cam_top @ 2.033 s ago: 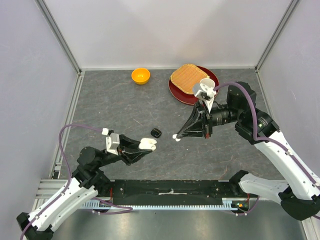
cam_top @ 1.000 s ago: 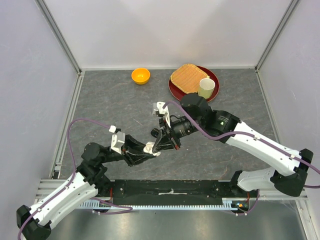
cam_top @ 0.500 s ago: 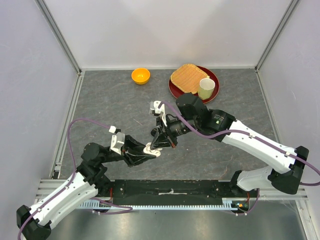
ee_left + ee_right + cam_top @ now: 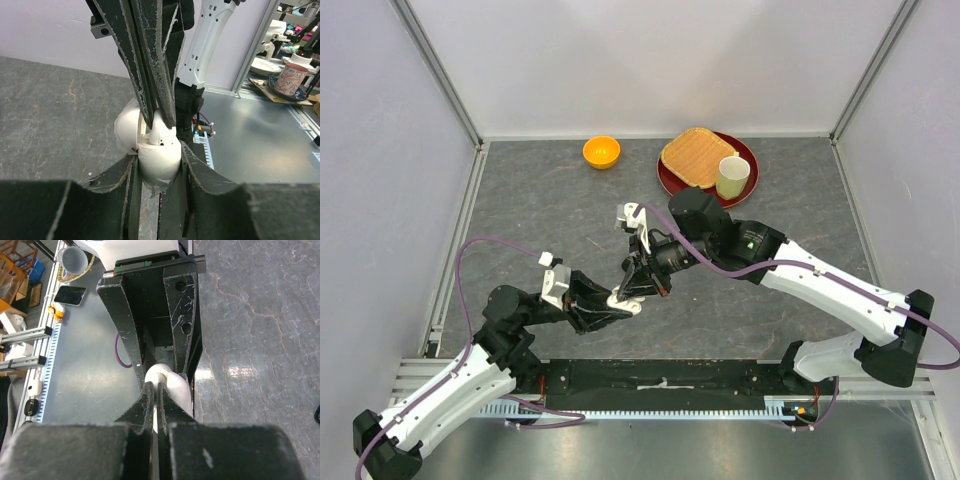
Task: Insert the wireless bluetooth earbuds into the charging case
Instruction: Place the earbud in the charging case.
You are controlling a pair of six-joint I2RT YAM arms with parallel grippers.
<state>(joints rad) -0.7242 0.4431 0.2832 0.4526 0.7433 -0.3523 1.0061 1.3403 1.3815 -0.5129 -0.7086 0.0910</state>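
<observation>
My left gripper [image 4: 618,303] is shut on a white charging case [image 4: 159,162], holding it well above the table with its lid [image 4: 126,127] flipped open. A white earbud [image 4: 162,134] stands in the case's mouth, pinched from above by my right gripper [image 4: 626,290], which is shut on it. In the right wrist view a sliver of the earbud [image 4: 155,418] shows between the closed fingers, with the case [image 4: 179,389] right beneath and the left gripper's fingers [image 4: 125,315] on either side. No other earbuds show.
An orange bowl [image 4: 601,151] sits at the back. A dark red plate [image 4: 669,183] at the back right carries a tan woven square [image 4: 695,154] and a pale cup [image 4: 731,176]. Grey walls close in three sides.
The right arm has swung left from beside the plate, carrying the earbud to the case in the left gripper. Over the last half second it has only edged slightly lower.
</observation>
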